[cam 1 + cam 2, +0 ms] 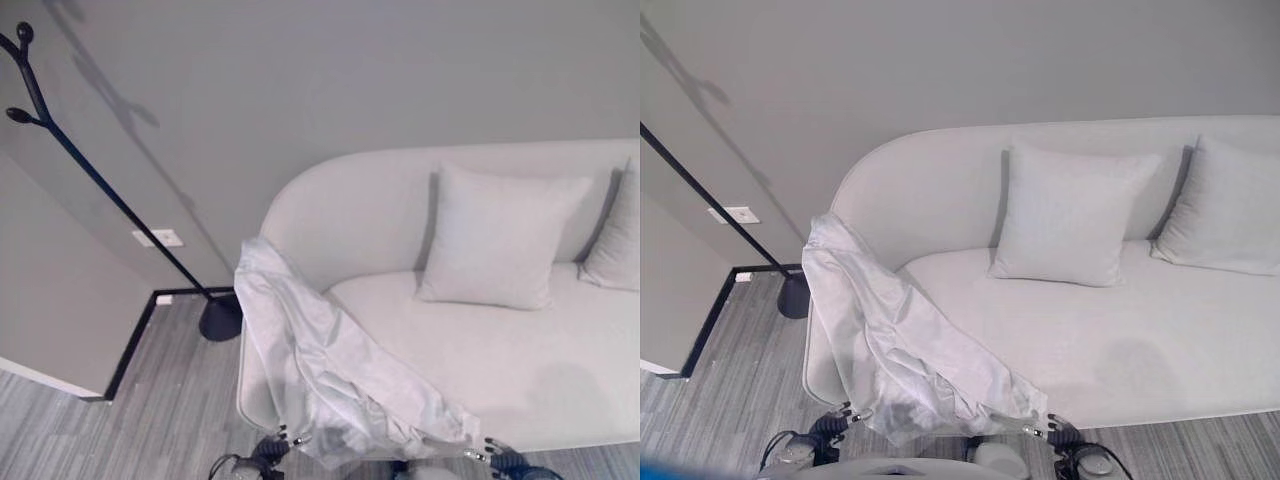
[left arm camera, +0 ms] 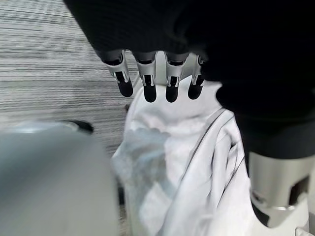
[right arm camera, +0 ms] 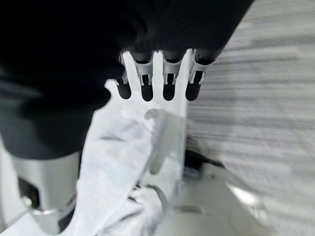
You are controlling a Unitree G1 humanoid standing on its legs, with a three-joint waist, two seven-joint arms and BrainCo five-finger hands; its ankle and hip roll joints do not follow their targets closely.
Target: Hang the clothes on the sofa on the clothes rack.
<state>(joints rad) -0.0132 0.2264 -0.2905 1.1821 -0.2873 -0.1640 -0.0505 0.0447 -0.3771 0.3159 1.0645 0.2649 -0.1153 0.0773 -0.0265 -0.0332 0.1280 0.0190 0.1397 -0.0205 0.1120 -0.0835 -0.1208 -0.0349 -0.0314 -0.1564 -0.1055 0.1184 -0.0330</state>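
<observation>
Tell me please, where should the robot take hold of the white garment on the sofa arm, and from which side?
Probably the lower hem of the white garment, which hangs over the sofa's front edge. It lies loose nearest both open hands, the left hand and the right hand, so they can come from the front, one at each lower corner. The upper part drapes over the rounded arm, farther away.

Two pale cushions [image 1: 1070,215] [image 1: 1225,205] (one partly cropped), a wall socket [image 1: 160,238], grey plank floor [image 1: 170,410].
</observation>
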